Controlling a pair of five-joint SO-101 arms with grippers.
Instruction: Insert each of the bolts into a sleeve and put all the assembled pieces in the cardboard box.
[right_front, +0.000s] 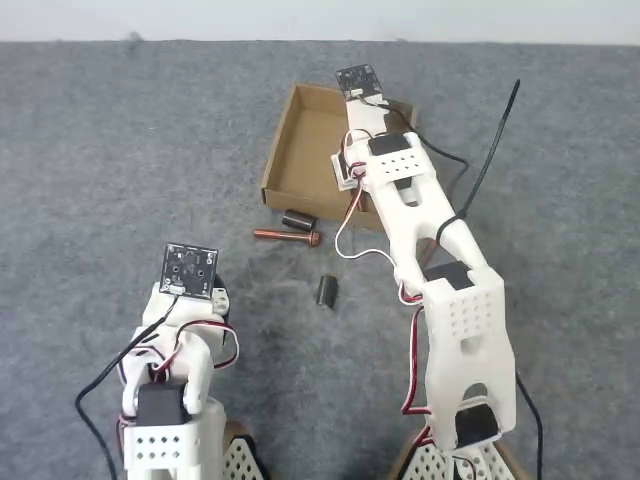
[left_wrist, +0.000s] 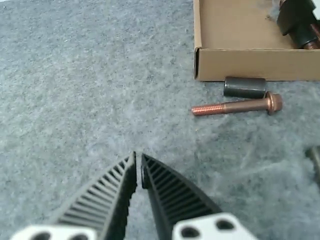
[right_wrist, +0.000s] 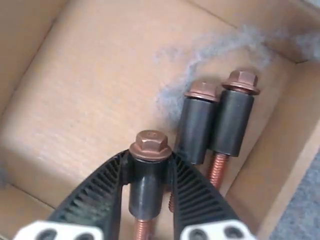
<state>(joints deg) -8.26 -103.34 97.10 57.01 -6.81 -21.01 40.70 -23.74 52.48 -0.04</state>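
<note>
In the high view, my right arm (right_front: 415, 205) lies stretched out over the cardboard box (right_front: 285, 140). My left arm (right_front: 178, 345) sits folded back near the front of the table (right_front: 100, 150). Outside the box lie a loose bolt (right_front: 287, 236), a sleeve (right_front: 298, 219) just beside it by the box wall, and a second sleeve (right_front: 326, 291) a little apart.

In the left wrist view, my left jaws are all but closed with nothing between them, over bare table. The loose bolt (left_wrist: 235, 106) and the sleeve (left_wrist: 244, 87) lie ahead, just outside the box.

In the right wrist view, my right jaws are clamped on the black sleeve of an assembled piece (right_wrist: 148, 172). Its bolt head shows at one end of the sleeve and its thread at the other. The piece hangs over the box floor. Two finished pieces (right_wrist: 197, 127) lie side by side, touching, just beside it.

I judge this to be the drop-off of a third piece. To do it well, I should bring it down close to the cardboard on the free side, away from the two already laid. Then I should part the jaws slowly and only a little, so the sleeve settles without the bolt sliding out. After that I should lift straight up, clear of the box wall and the neighbours.
</note>
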